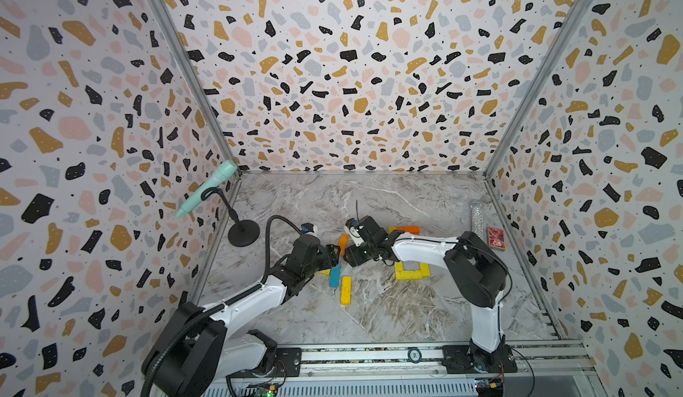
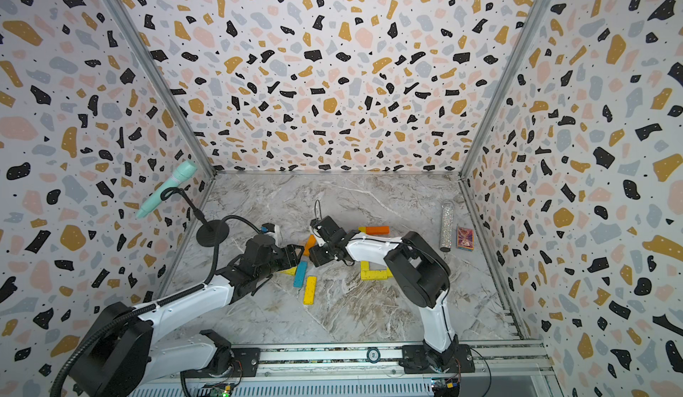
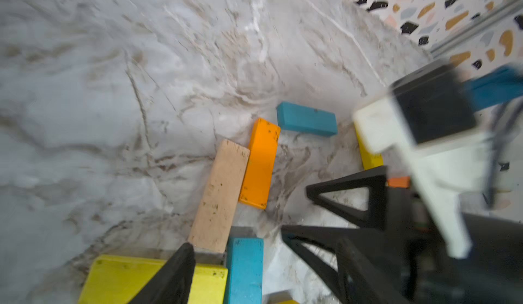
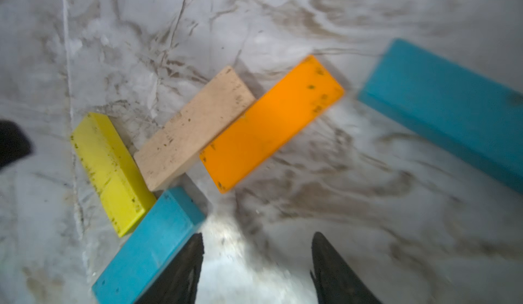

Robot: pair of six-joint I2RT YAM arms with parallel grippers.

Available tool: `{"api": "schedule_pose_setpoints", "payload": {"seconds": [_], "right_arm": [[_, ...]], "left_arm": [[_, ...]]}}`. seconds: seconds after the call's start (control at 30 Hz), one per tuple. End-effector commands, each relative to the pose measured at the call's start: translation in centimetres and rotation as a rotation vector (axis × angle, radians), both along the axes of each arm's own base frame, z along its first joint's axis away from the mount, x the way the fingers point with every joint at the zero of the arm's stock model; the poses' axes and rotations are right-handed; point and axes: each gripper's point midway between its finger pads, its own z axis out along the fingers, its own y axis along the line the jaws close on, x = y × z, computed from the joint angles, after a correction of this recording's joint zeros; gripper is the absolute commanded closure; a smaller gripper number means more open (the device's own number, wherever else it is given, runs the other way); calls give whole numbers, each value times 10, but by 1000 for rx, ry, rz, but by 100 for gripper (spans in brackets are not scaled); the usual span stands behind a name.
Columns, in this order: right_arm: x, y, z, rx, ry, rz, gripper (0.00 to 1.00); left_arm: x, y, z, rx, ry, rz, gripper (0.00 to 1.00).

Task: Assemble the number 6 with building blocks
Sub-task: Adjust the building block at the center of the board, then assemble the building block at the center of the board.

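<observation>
Loose building blocks lie mid-table: an orange one [image 1: 343, 243], a teal one [image 1: 335, 275] and a yellow one [image 1: 346, 290]. The wrist views add a pale wood one [image 3: 219, 195] beside the orange one [image 4: 271, 121]. My left gripper [image 3: 266, 274] is open low over the teal block [image 3: 244, 268], which lies flat between its fingers. My right gripper [image 4: 257, 260] faces it, open over bare table, one finger beside the teal block [image 4: 150, 246]. Both grippers nearly meet in a top view [image 1: 342, 256]. To the right, yellow planks [image 1: 408, 275] and an orange plank [image 1: 408, 230] form part of the number 6, half hidden by my right arm.
A mint microphone on a black stand [image 1: 242, 234] sits at the left wall. A glitter tube [image 1: 476, 221] and a red card box [image 1: 496, 238] stand by the right wall. Patterned walls enclose the marble table [image 1: 369, 314] on three sides.
</observation>
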Motion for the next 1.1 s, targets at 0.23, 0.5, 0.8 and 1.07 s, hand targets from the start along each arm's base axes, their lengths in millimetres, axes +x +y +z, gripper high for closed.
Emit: {"api": "schedule_pose_setpoints", "payload": {"seconds": [0.23, 0.5, 0.8, 1.07], "right_arm": [[-3, -70, 101, 218, -183, -127, 34], [-11, -94, 95, 225, -194, -158, 34], [-14, -99, 88, 231, -190, -162, 33], [-15, -100, 82, 222, -184, -162, 33]], "left_arm": [[23, -39, -13, 67, 39, -32, 17], [23, -54, -30, 64, 96, -59, 13], [30, -56, -40, 104, 92, -62, 1], [36, -62, -45, 109, 89, -75, 0]]}}
